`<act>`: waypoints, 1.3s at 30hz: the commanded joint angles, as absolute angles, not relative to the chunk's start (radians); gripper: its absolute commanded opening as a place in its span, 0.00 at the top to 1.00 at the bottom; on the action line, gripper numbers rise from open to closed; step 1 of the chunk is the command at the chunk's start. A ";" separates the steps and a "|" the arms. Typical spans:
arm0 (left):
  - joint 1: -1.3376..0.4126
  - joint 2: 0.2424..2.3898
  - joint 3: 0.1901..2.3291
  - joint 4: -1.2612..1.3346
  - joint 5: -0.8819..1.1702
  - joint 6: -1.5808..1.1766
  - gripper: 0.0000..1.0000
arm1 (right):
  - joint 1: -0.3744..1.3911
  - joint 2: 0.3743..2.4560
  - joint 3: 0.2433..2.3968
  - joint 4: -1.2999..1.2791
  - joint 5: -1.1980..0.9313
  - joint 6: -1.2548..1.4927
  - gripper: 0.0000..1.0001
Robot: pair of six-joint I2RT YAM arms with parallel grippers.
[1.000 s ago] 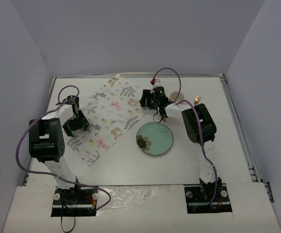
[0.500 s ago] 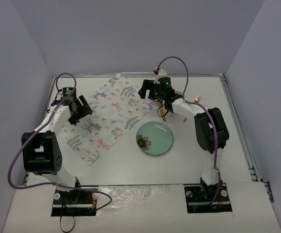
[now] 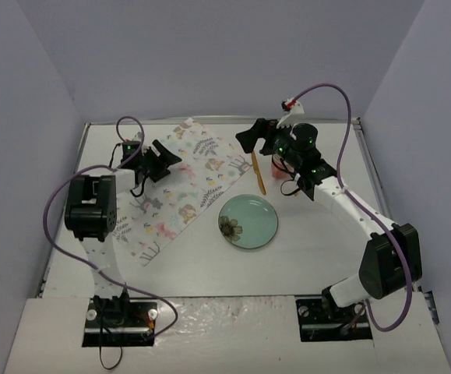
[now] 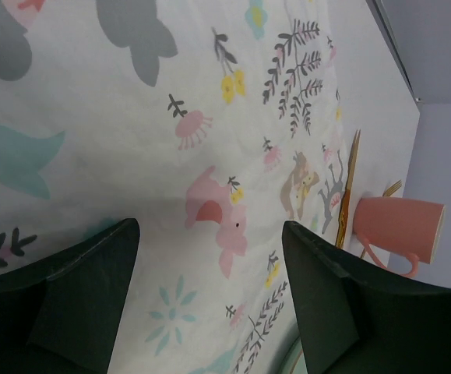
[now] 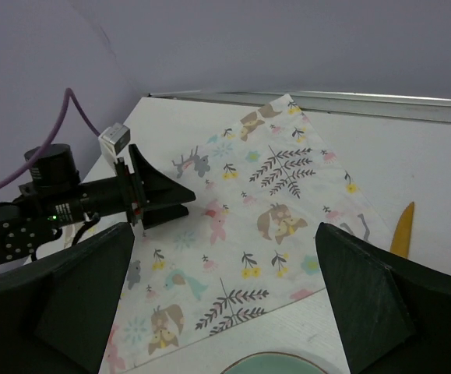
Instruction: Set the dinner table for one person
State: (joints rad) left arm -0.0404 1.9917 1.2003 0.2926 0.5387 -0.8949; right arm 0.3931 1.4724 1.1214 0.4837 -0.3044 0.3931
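Observation:
The white dinner table (image 3: 326, 249) holds a patterned placemat (image 3: 174, 191), a pale green plate (image 3: 248, 222) with a flower print, and a gold knife (image 3: 258, 171) lying between the placemat's right edge and a pink cup (image 4: 400, 226). My left gripper (image 3: 167, 160) is open and empty, low over the placemat's far part (image 4: 233, 140). My right gripper (image 3: 250, 139) is open and empty, raised near the placemat's right corner. The right wrist view shows the left gripper (image 5: 159, 191) and the knife's tip (image 5: 403, 230).
A gold fork tip (image 4: 391, 188) shows behind the cup. The plate's rim (image 5: 276, 365) sits just right of the placemat's near edge. Grey walls close in the table on three sides. Purple cables loop off both arms.
Both arms have stretched out. The left gripper moved right and further over the placemat. The right gripper rose and drew away from the knife, which lies on the table.

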 commanded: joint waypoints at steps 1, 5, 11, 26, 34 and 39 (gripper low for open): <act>-0.035 2.049 1.222 0.602 0.633 -0.980 0.30 | 0.380 1.365 1.059 0.501 -0.316 0.380 0.00; -0.034 2.093 1.223 0.613 0.632 -0.958 0.30 | 0.378 1.314 0.989 0.483 -0.312 0.376 0.00; -0.030 2.117 1.199 0.630 0.649 -0.955 0.30 | 0.370 1.264 0.909 0.445 -0.307 0.375 0.00; -0.068 1.757 0.997 0.488 0.574 -0.924 0.29 | 0.365 1.147 0.782 0.371 -0.311 0.351 0.00; -0.099 1.781 0.913 0.467 0.533 -0.934 0.29 | 0.358 1.108 0.703 0.363 -0.302 0.353 0.00; -0.104 1.795 0.912 0.435 0.494 -0.924 0.29 | 0.343 1.076 0.667 0.359 -0.290 0.356 0.00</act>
State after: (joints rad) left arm -0.0981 1.8212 0.8783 0.4176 0.5368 -0.9440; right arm 0.3610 1.1319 0.6754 0.3038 -0.3034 0.3656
